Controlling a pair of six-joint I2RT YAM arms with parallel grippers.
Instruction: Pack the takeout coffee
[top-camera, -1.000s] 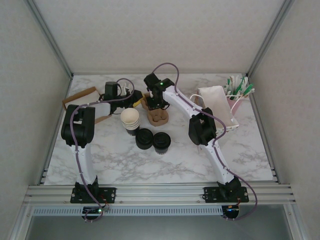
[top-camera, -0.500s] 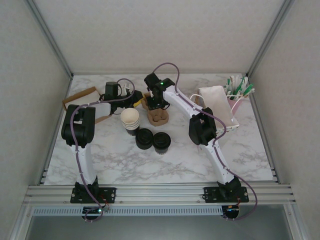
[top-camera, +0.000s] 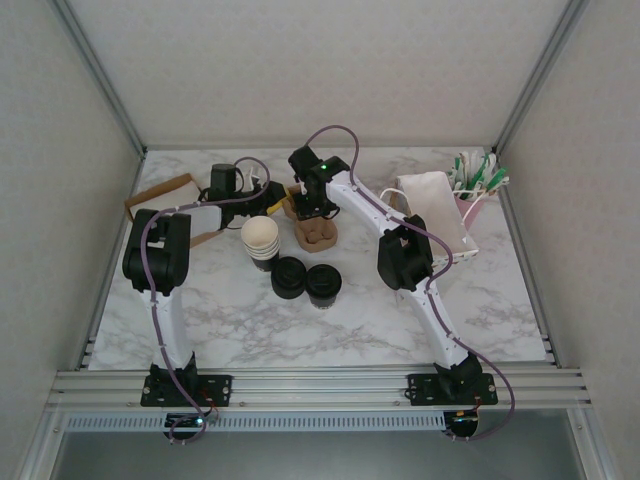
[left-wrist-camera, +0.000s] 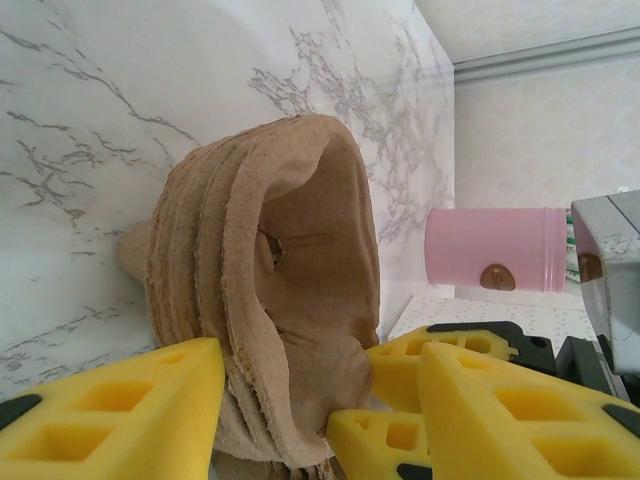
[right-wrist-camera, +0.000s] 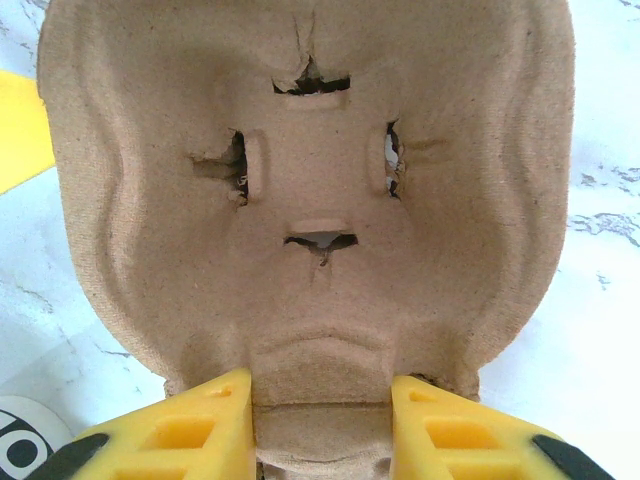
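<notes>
The takeout coffee, a black cup (top-camera: 324, 285) with its lid on, stands mid-table, away from both grippers. A stack of brown pulp cup carriers (top-camera: 318, 235) lies behind it. My right gripper (top-camera: 308, 212) comes down on the stack from above. In the right wrist view it (right-wrist-camera: 320, 400) is shut on a raised ridge of the top carrier (right-wrist-camera: 310, 200). My left gripper (top-camera: 272, 197) reaches in from the left. In the left wrist view its jaws (left-wrist-camera: 315, 350) straddle the stack's rim (left-wrist-camera: 290, 250). The left finger (left-wrist-camera: 110, 410) touches the pulp and the right finger (left-wrist-camera: 520, 400) stands off it, so it is open.
A leaning stack of nested cups (top-camera: 260, 240) and a pile of black lids (top-camera: 288, 277) stand beside the lidded cup. A white bag (top-camera: 430, 200) and a pink holder (top-camera: 470, 205) of utensils sit at the back right. A flat brown piece (top-camera: 160, 195) lies at the back left.
</notes>
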